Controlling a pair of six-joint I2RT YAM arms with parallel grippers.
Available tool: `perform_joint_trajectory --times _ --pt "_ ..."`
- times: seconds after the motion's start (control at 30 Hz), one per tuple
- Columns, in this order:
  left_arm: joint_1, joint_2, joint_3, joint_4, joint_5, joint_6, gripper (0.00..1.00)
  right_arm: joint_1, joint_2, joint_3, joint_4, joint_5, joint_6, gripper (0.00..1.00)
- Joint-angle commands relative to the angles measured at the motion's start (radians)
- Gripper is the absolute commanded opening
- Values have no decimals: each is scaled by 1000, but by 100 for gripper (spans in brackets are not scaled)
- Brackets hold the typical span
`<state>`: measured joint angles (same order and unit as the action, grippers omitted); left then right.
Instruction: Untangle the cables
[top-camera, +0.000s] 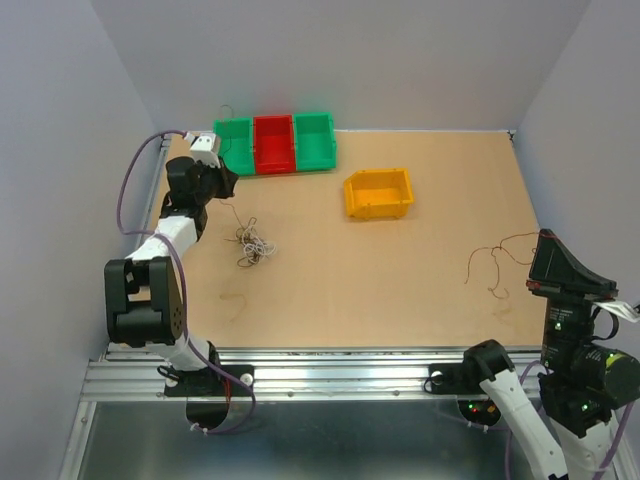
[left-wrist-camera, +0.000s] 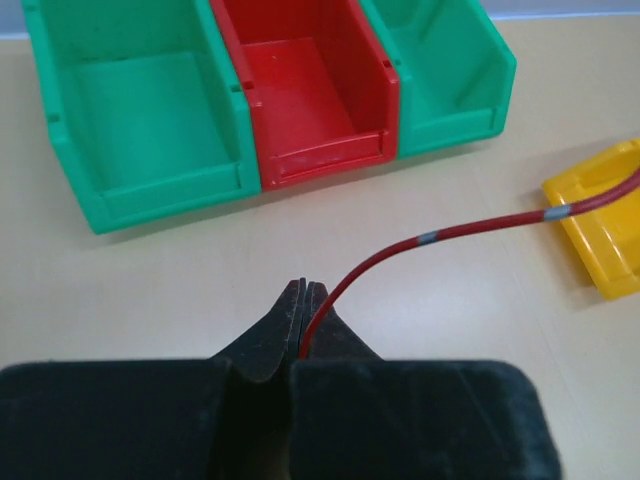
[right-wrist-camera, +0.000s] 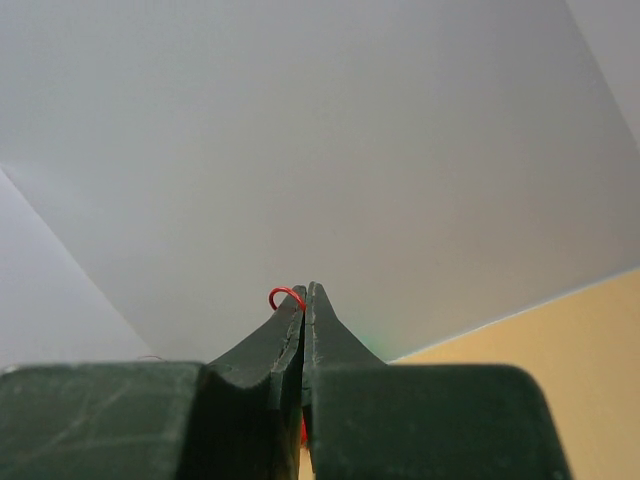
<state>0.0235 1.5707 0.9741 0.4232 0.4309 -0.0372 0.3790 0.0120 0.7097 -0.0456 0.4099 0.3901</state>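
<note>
My left gripper (top-camera: 226, 181) (left-wrist-camera: 304, 298) is shut on a thin red cable (left-wrist-camera: 450, 232) that arcs away to the right above the table. In the top view a thin wire runs down from it to a small tangle of white and dark cables (top-camera: 252, 243) on the table. My right gripper (top-camera: 543, 240) (right-wrist-camera: 305, 297) is raised at the right side and points at the wall. It is shut on a red cable whose small loop (right-wrist-camera: 285, 295) sticks out at the tips. A reddish-brown cable (top-camera: 495, 258) trails left of it over the table.
A row of a green bin (top-camera: 234, 146), a red bin (top-camera: 273, 143) and a green bin (top-camera: 314, 140) stands at the back left, close to my left gripper. A yellow bin (top-camera: 379, 193) sits mid-table. A faint thin wire (top-camera: 234, 301) lies near the left front.
</note>
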Motion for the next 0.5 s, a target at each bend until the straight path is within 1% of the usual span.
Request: perform_joint_trajectory --times 0.0,0.03,0.07,0.1,0.13,0.17,0.2,0.3,0.4,0.47 --pt "-71 -153 -74 108 98 51 0 -8 69 17 -5 -119 -19 1" --pt "-103 -184 -83 106 126 89 0 -8 89 23 -5 -149 -23 1" --pt "-135 -198 -89 68 144 177 0 -8 138 36 -7 -196 -26 1" --pt "-216 -204 -86 30 153 225 0 -8 161 42 -8 -216 -33 1" --pt "-258 -209 -75 -15 135 282 2 -8 187 50 -5 -238 -36 1" --pt "-293 -216 -62 -84 120 322 7 -8 215 60 -5 -255 -40 1" --pt "-353 -221 -64 -99 94 379 27 -8 256 66 -2 -282 -42 1" --pt "-392 -253 -98 -98 75 431 62 -8 321 80 22 -351 -48 1" --pt "-401 -278 -112 -98 78 444 73 -8 338 77 68 -404 -39 1" --pt "-405 -290 -114 -104 94 451 75 -8 342 74 88 -480 -28 1"
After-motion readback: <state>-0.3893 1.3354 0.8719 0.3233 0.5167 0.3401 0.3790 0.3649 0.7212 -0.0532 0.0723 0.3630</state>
